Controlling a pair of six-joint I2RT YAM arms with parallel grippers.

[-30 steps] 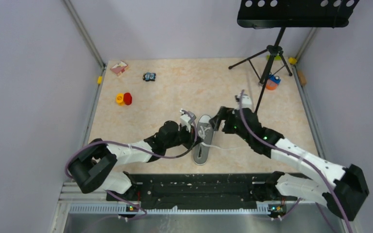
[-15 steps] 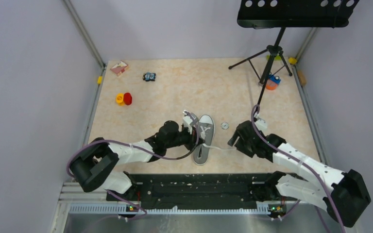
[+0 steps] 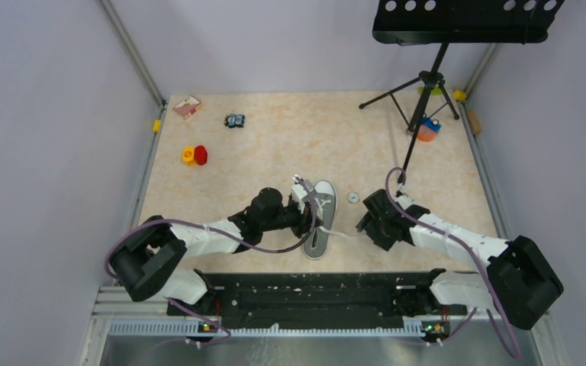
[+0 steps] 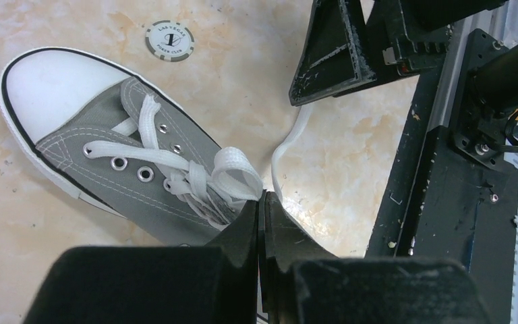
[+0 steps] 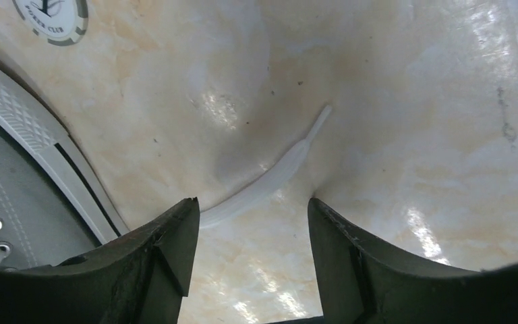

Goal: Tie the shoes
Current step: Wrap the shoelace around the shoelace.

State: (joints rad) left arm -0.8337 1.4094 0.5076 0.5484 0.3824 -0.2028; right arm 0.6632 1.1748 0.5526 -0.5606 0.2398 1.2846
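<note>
The grey sneaker [image 3: 325, 192] with white toe cap lies on the table, toe pointing away from me. It also shows in the left wrist view [image 4: 81, 128] and at the left edge of the right wrist view [image 5: 13, 169]. My left gripper [image 3: 310, 216] is over the shoe's middle, shut on a loop of white lace [image 4: 233, 172]; its jaws [image 4: 263, 202] are pressed together. My right gripper [image 3: 365, 221] is open, low over the table just right of the shoe. The free lace end [image 5: 270, 182] lies flat on the table and runs between its fingertips [image 5: 249, 209].
A poker chip [image 3: 353, 197] lies right of the toe, also in the left wrist view [image 4: 169, 40]. A music stand's tripod [image 3: 427, 84] and an orange object [image 3: 427, 130] are at the back right. Red and yellow cups [image 3: 194, 155], a small toy [image 3: 234, 120] and a box [image 3: 188, 106] sit at the back left.
My right gripper has drawn back from the shoe's right side, moved right and toward me, and come down over the loose lace end. My left gripper has stayed over the shoe.
</note>
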